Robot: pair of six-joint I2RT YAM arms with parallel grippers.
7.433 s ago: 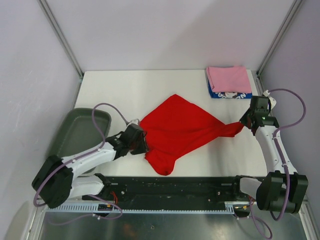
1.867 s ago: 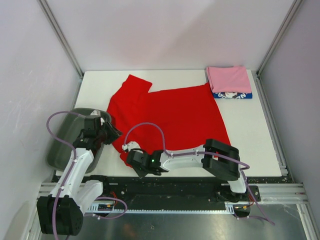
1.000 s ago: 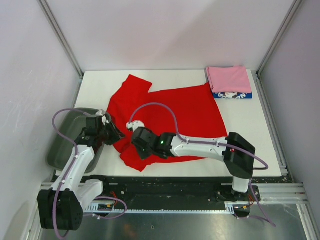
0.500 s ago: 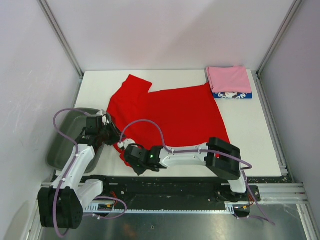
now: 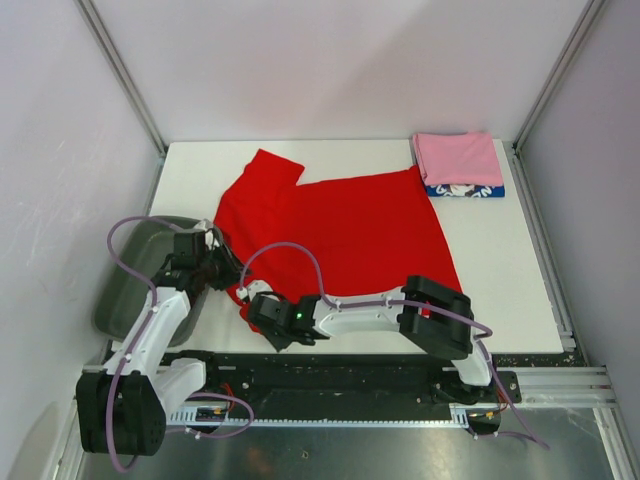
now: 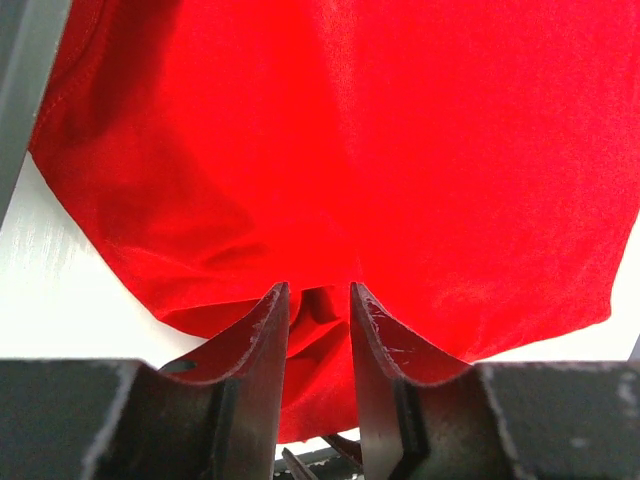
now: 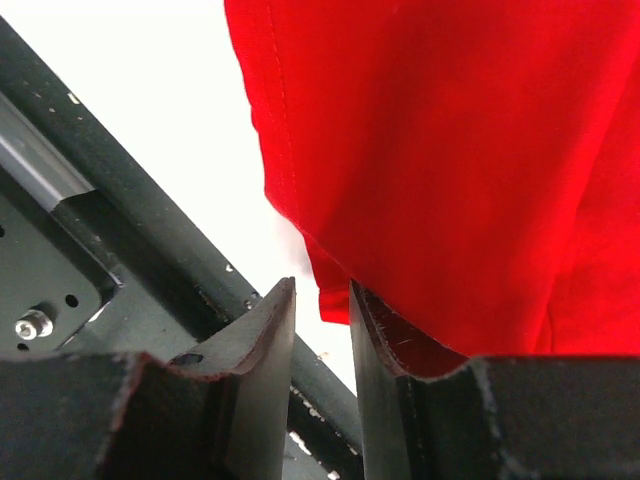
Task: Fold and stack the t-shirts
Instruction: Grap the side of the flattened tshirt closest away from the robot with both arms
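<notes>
Your red t-shirt (image 5: 350,225) now lies spread toward the table's far-left corner, no longer bunched. The right gripper (image 5: 262,312) has shifted to its near hem and the left gripper (image 5: 224,272) sits at its left edge. Both are still open, so folding can't start yet.

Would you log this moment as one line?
red shirt: spread out | left gripper: open at its left edge | right gripper: open at its near hem | pink shirt: folded on blue shirt
</notes>
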